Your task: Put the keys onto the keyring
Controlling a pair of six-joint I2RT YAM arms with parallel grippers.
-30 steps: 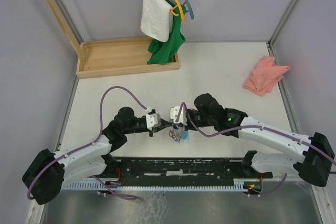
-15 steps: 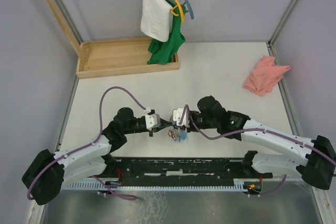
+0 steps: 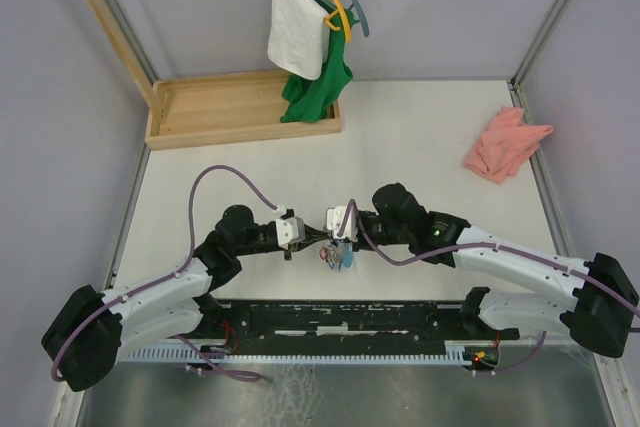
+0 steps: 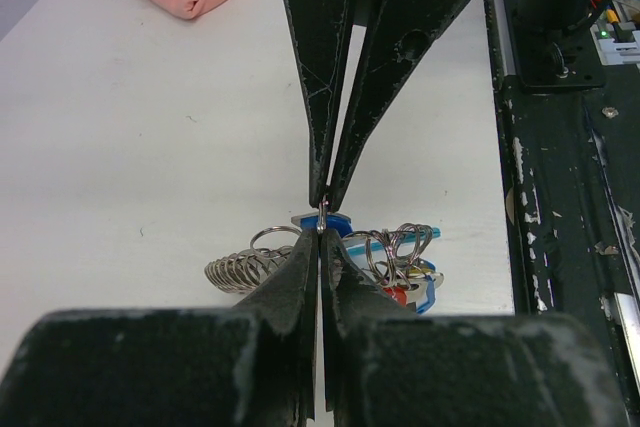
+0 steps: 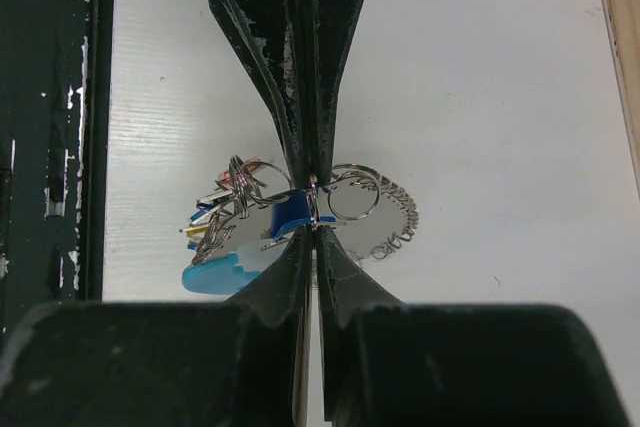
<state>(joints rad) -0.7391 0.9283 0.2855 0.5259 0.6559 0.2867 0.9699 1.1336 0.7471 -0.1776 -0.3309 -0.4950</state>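
Grippers tip to tip in top view: left gripper (image 3: 322, 242) and right gripper (image 3: 336, 243) meet nose to nose over key bunch (image 3: 337, 259) hanging above surface (image 3: 420, 147), near its front edge; both arms equally near.

Left wrist: own jaws pressed together, right jaws opposite likewise. Thin keyring (image 4: 322, 215) wire sits right between the two tips, bunch directly beneath. Count: at least two blue pieces (image 4: 310, 219), one red key (image 4: 400, 296) mostly hidden, several split rings (image 4: 398, 243), one coil (image 4: 235, 269).

Right wrist: own jaws together; blue-headed key just left of tips. Whether either gripper pinches wire: cannot tell.
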